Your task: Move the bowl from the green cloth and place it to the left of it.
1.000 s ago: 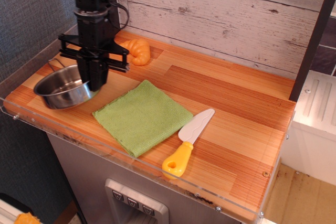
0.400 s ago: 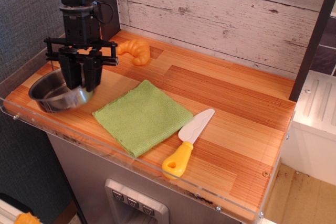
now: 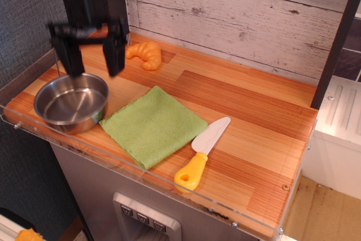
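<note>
Round, shiny steel bowl point(image 3: 71, 103) upright on the striped wooden tabletop point(image 3: 237, 117), mouth up, just left of the green cloth point(image 3: 153, 125), rim nearly touching its corner. No clear long axis; thin wire handle toward the back left. Cloth flat, square, lime, textured, corner toward the front edge. Black hand point(image 3: 90, 55) above the bowl, blurred, fingers apart, holding nothing.
</note>
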### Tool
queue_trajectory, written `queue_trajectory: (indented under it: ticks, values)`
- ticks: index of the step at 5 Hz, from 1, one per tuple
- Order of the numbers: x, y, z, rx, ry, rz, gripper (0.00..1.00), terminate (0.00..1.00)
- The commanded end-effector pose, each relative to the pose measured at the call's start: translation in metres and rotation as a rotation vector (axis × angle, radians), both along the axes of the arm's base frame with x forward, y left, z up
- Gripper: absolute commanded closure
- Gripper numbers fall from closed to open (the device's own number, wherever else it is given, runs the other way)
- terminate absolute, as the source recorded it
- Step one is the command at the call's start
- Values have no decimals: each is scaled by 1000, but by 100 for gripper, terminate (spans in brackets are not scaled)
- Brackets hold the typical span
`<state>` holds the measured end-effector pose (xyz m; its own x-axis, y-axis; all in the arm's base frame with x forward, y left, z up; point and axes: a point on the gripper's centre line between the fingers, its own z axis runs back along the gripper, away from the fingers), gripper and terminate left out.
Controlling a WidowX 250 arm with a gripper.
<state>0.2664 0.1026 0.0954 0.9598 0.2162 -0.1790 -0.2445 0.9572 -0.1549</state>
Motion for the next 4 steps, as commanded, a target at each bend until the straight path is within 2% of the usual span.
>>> queue_trajectory:
  ticks: [1, 2, 3, 4]
  values:
    - [-8, -46, 65, 111, -314, -178, 0, 0]
    - [-5, -52, 58, 90, -302, -198, 0, 0]
    - [-2, -50, 52, 117, -273, -205, 0, 0]
    - [-2, -50, 52, 117, -273, -205, 0, 100]
